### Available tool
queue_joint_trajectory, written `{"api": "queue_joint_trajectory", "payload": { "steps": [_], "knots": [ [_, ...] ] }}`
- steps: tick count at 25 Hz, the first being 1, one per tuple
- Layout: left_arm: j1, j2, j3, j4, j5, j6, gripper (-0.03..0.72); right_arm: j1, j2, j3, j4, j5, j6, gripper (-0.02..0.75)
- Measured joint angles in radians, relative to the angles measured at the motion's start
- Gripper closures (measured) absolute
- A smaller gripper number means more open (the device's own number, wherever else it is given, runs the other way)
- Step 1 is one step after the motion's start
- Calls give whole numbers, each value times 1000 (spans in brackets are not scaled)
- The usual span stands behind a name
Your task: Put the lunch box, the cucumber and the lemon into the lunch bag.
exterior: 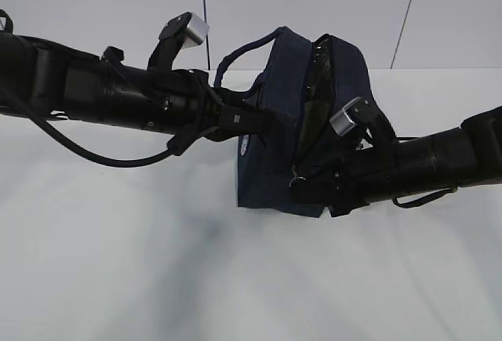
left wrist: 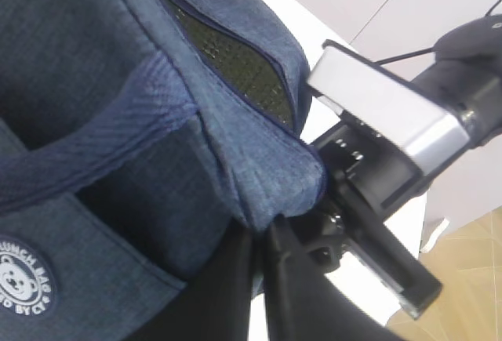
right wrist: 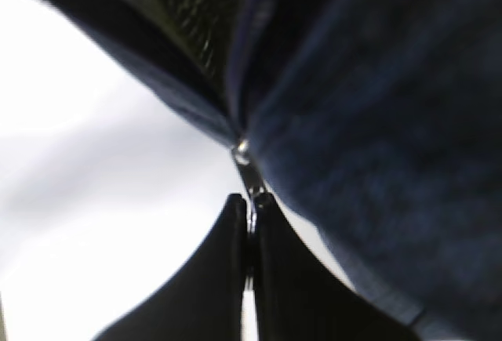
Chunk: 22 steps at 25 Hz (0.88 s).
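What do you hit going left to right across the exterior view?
Left arm → left hand, shut on the lunch bag's fabric → lunch bag, zipper opening gaping → right hand, shut on the zipper pull at the bag's lower corner → right arm. All on the white table.

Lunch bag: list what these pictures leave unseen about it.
- Inside of the lunch bag: dark in every view, so no lunch box, cucumber or lemon can be confirmed.
- Zipper pull: blurred in the right wrist view, lower end hidden between the shut jaws.
- Bag's base: exterior view, hidden against the table.
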Motion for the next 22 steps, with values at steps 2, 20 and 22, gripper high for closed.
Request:
{"api": "queue_joint_trajectory", "payload": {
  "steps": [2, 20, 22],
  "knots": [
    [0, 0, 0, 0, 0, 0, 697, 0, -12, 0, -57, -4, 65, 738],
    [0, 0, 0, 0, 0, 2, 697, 0, -130, -5, -253, -17, 417, 738],
    [0, 0, 0, 0, 0, 2, 697, 0, -146, -6, -268, -17, 427, 738]
  ]
}}
